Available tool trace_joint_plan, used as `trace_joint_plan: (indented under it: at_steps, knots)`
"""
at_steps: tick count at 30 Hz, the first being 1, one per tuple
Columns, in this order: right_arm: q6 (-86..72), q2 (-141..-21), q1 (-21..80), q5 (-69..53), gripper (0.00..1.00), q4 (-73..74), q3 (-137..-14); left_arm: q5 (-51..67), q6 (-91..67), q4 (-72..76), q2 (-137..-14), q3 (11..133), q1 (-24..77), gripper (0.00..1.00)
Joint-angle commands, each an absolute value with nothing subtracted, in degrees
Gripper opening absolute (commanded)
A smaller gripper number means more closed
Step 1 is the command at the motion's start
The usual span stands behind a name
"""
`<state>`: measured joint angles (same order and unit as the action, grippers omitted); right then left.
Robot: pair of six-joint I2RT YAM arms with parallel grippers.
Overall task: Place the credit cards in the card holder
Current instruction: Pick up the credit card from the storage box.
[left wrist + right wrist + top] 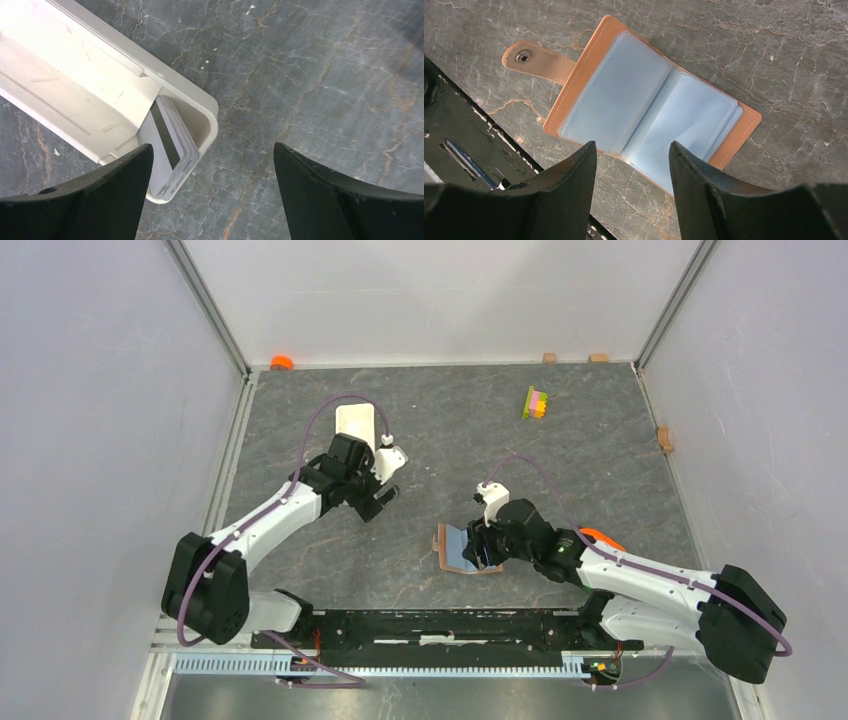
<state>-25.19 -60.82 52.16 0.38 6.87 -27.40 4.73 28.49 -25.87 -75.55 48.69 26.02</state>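
Rail [450, 625]: a black metal bar along the near edge of the counter [450, 430], a dark grey slab with a stone look and pale and rusty veins.
Right fingers [574, 180]: black, blunt and tapering, moderately apart with nothing between them, poised over the near edge of the card holder; contact cannot be told.
Card holder [574, 90]: lies opened flat on the counter in front of the right arm. It has a tan-brown, leather-like cover with stitched edges and clear, pale blue plastic sleeves fanned across it.
Strap [546, 62]: a rounded tab at one side with a small metal snap [523, 56].
Left fingers [125, 175]: spread wide and empty, straddling the rounded corner of the tray.
Tray [75, 85]: long, white, smooth plastic, on the left half of the counter.
Credit cards [167, 145]: a thin pale grey stack leaning in the tray's end, one showing a dark stripe; print too faint to read.
Block stack [536, 402]: green, pink and yellow, far right.
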Motion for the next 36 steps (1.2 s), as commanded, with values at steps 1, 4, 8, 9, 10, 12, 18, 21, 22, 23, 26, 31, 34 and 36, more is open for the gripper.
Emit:
trace_joint_plan:
  at_steps: [1, 4, 8, 9, 10, 12, 18, 21, 22, 23, 26, 31, 34, 36]
  knots:
    - [-24.6, -60.1, 51.8, -1.4, 0.60, 4.7, -27.9, 4.0, 32.7, -22.2, -79.1, 50.0, 23.9, 0.96]
    - [-24.6, -60.1, 51.7, -1.6, 0.60, 4.7, -27.9, 4.4, 33.2, -21.4, -80.6, 50.0, 22.7, 0.96]
    - [-24.8, -60.1, 51.6, -1.8, 0.60, 4.5, -27.9, 3.9, 33.3, -22.0, -82.5, 50.1, 21.9, 0.96]
    - [-24.8, -60.2, 51.6, -1.8, 0.60, 4.4, -27.9, 4.0, 33.1, -22.4, -82.7, 50.1, 21.8, 0.96]
    - [-24.8, -60.2, 51.6, -1.9, 0.60, 4.3, -27.9, 4.5, 32.9, -23.2, -82.9, 50.2, 21.9, 0.95]
    - [-25.0, -60.3, 51.5, -2.1, 0.60, 4.2, -27.9, 4.6, 32.1, -24.3, -82.8, 50.2, 21.8, 0.94]
    - [-25.1, -60.3, 51.4, -2.3, 0.60, 4.0, -27.7, 5.4, 29.9, -27.3, -81.2, 50.4, 21.8, 0.91]
    - [-25.1, -60.2, 51.2, -2.3, 0.60, 4.0, -27.7, 5.5, 29.2, -28.7, -80.7, 50.3, 21.9, 0.91]
    - [-25.1, -60.2, 51.2, -2.4, 0.60, 3.9, -27.6, 5.5, 28.9, -29.1, -80.7, 50.4, 21.9, 0.91]
    - [-25.2, -60.2, 51.2, -2.3, 0.60, 3.9, -27.6, 5.6, 28.5, -29.5, -80.6, 50.6, 21.9, 0.91]
    - [-25.2, -60.2, 51.2, -2.4, 0.60, 4.0, -27.6, 5.5, 27.5, -31.2, -80.3, 51.4, 21.9, 0.90]
    - [-25.3, -60.2, 51.1, -2.4, 0.60, 4.0, -27.6, 5.0, 26.9, -31.6, -79.3, 51.3, 21.9, 0.87]
    - [-25.4, -60.3, 51.1, -2.4, 0.60, 4.0, -27.6, 4.6, 26.5, -32.1, -78.6, 51.7, 21.9, 0.86]
    - [-25.4, -60.2, 51.1, -2.4, 0.59, 3.9, -27.6, 5.0, 26.0, -32.4, -78.2, 51.8, 21.9, 0.85]
